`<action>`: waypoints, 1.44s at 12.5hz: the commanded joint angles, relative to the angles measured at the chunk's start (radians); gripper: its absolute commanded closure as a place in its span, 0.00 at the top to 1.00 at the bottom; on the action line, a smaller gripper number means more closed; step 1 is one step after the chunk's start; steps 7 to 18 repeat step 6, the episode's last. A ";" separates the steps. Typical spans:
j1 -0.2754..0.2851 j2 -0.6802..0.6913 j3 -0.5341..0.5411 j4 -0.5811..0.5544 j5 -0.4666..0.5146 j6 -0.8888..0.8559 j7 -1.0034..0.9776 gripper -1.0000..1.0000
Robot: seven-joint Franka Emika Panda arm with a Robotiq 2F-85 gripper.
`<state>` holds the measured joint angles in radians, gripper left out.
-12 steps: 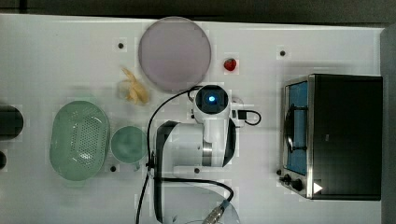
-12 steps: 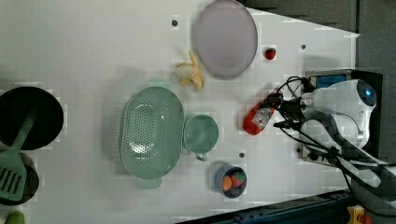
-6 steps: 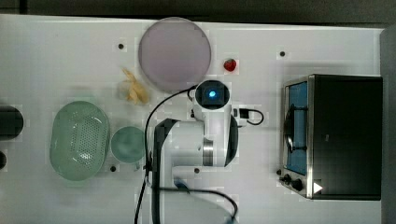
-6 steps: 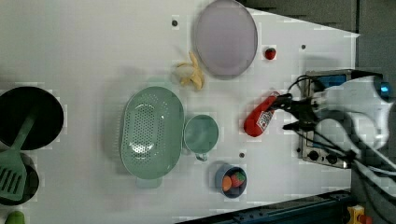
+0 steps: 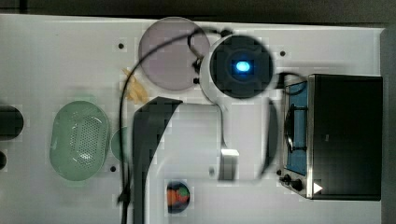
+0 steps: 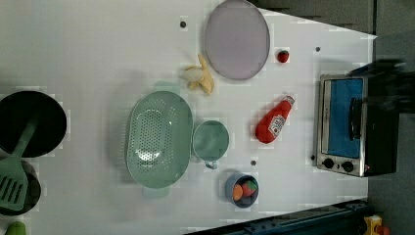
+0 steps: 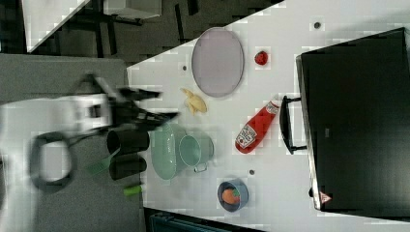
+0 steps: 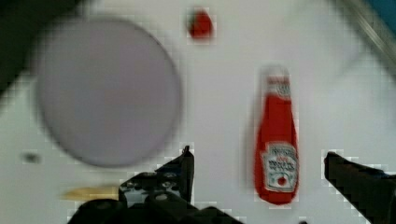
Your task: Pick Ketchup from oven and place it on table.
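Observation:
The Ketchup point(image 6: 273, 126) is a red squeeze bottle with a white cap. It lies on its side on the white table point(image 6: 98, 49), a short way from the oven's door, cap end pointing past the purple plate. It also shows as the Ketchup point(image 7: 254, 129) and the Ketchup point(image 8: 277, 149). The black oven point(image 6: 353, 126) has its bluish glass door shut. My gripper point(image 8: 257, 154) hangs high above the bottle, open, with nothing between its fingers point(image 8: 186, 165). In the top view the raised arm point(image 5: 241, 66) covers the bottle.
Near the bottle are a purple plate point(image 6: 237, 39) and a tiny strawberry point(image 6: 283, 56). A banana point(image 6: 198, 81), green colander point(image 6: 157, 139), green cup point(image 6: 210, 142) and fruit bowl point(image 6: 242, 188) lie further off. A black pan point(image 6: 29, 125) is at the left view's left edge.
The arm has lifted away from the Ketchup, up toward the top camera and nearly out of the left view. The bottle stays lying on the table. The fingers remain open.

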<state>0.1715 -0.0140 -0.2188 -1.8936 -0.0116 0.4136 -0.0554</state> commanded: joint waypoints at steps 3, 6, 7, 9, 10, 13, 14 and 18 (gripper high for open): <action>-0.022 -0.005 0.009 0.202 0.002 -0.245 0.028 1.00; -0.023 -0.005 0.009 0.279 0.002 -0.475 0.028 1.00; -0.023 -0.005 0.009 0.279 0.002 -0.475 0.028 1.00; -0.023 -0.005 0.009 0.279 0.002 -0.475 0.028 1.00; -0.023 -0.005 0.009 0.279 0.002 -0.475 0.028 1.00; -0.023 -0.005 0.009 0.279 0.002 -0.475 0.028 1.00; -0.023 -0.005 0.009 0.279 0.002 -0.475 0.028 1.00; -0.023 -0.005 0.009 0.279 0.002 -0.475 0.028 1.00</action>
